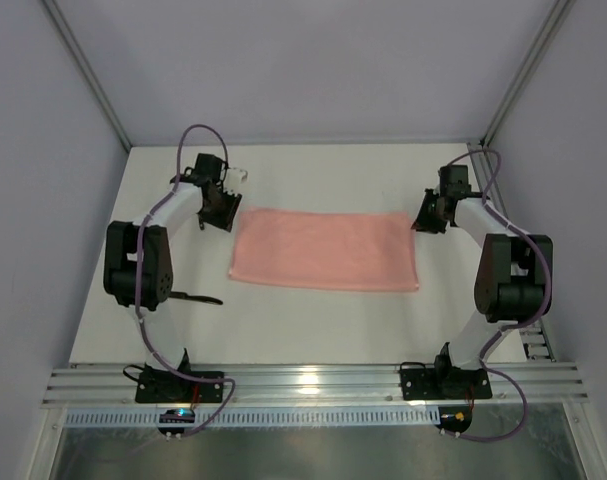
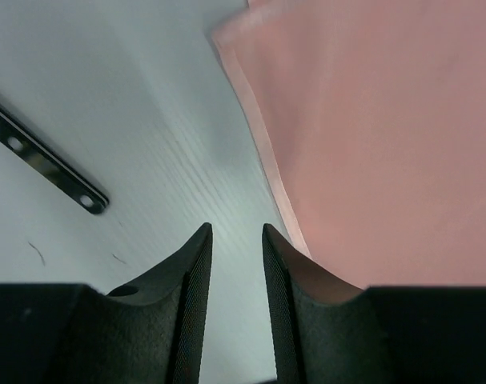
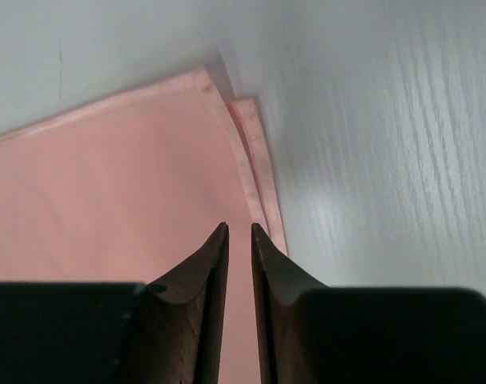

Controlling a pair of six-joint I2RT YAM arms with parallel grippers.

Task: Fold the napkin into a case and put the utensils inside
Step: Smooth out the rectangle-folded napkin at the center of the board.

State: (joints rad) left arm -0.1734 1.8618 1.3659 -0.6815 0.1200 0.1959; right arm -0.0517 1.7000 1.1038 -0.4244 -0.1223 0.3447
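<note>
Salmon-pink napkin (image 1: 325, 250) lies long axis left-right between the hands, left hand (image 2: 237, 232) at its far-left corner, right hand (image 3: 239, 228) at far-right; both slightly apart, empty.

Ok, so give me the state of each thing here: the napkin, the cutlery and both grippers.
napkin: folded into a two-layer rectangle, lying flat on the table, not yet a case.
utensils: two black pieces show, lying flat on the table, apart from the napkin.
left gripper: slightly open, empty, beside the napkin's left edge.
right gripper: narrowly open, empty, over the napkin's right edge.
</note>
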